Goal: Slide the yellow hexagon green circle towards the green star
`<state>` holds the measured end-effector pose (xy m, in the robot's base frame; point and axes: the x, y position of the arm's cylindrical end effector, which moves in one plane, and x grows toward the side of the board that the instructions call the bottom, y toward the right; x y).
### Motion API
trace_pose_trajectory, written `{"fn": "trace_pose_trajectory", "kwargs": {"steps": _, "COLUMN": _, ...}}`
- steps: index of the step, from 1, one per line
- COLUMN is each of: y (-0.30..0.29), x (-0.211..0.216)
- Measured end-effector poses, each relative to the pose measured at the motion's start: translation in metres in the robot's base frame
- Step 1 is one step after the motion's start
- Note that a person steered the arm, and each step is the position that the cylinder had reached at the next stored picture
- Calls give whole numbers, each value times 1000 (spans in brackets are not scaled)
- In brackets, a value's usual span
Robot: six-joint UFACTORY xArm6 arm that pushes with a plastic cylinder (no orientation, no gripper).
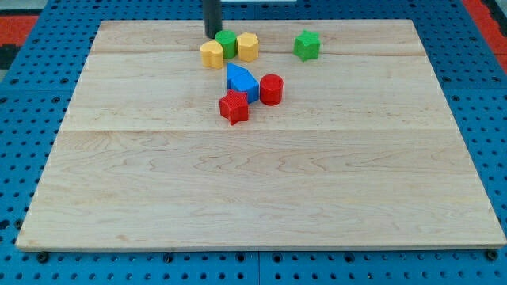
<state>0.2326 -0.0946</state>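
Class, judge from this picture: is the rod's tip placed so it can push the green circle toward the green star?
Probably yes. My tip sits just to the view's left of the green circle, with nothing between. The yellow hexagon lies on its far side, toward the green star.

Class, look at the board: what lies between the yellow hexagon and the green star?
Nothing: in the camera view, only bare wood separates the yellow hexagon from the green star. My tip is on the green circle's other side.

My tip (pixel 212 35) sits left of the circle (pixel 226 43) (perhaps touching), star (pixel 306 45) well right.
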Motion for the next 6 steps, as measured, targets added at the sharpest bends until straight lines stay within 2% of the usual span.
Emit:
{"fn": "trace_pose_trajectory", "kwargs": {"steps": 1, "y": -1, "x": 15}}
{"fn": "trace_pose_trajectory", "kwargs": {"steps": 2, "y": 67, "x": 17}}
{"fn": "trace_pose_trajectory", "kwargs": {"steps": 3, "y": 99, "x": 17}}
{"fn": "trace_pose_trajectory", "kwargs": {"steps": 5, "y": -68, "x": 23}}
{"fn": "trace_pose_trajectory", "kwargs": {"steps": 6, "y": -48, "x": 62}}
